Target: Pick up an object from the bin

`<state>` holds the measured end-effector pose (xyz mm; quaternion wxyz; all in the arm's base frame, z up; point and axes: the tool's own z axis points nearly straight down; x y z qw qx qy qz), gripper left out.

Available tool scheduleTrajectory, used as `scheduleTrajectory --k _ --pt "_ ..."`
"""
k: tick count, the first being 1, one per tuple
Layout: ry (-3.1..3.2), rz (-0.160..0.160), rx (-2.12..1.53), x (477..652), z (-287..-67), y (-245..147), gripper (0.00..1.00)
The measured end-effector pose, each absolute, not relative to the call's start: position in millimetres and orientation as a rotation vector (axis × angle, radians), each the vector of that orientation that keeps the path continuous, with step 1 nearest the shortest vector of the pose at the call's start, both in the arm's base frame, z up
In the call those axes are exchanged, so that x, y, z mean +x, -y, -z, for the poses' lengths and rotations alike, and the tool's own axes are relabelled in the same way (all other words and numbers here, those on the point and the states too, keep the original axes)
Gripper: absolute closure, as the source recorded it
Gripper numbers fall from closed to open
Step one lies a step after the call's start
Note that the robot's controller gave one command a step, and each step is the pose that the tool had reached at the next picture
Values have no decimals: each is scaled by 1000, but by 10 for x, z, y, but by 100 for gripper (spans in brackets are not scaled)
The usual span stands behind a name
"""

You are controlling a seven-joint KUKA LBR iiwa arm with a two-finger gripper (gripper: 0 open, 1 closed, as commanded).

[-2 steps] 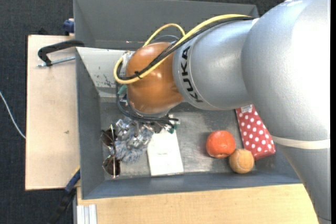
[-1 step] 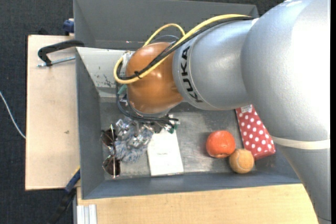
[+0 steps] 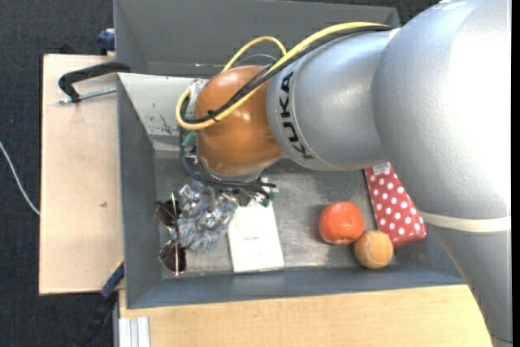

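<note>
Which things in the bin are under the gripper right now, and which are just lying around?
Likely in play: gripper, low over the left side of the bin; crumpled silvery bundle beneath it; white flat box beside that.
Lying about: dark sunglasses, orange ball, tan ball, red white-dotted box at the right.

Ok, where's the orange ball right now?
The orange ball lies on the bin floor, right of middle in the camera view, just left of the red dotted box, with the tan ball close at its lower right.

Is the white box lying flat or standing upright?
Lying flat: the white box shows its broad face upward, resting on the bin floor.
</note>
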<state>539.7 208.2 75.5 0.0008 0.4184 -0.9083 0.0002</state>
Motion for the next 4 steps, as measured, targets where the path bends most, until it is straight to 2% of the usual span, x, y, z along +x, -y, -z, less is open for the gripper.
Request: scheduleTrajectory --k 4 --pt "2852 0 1314 5397 -755 -2082 100"
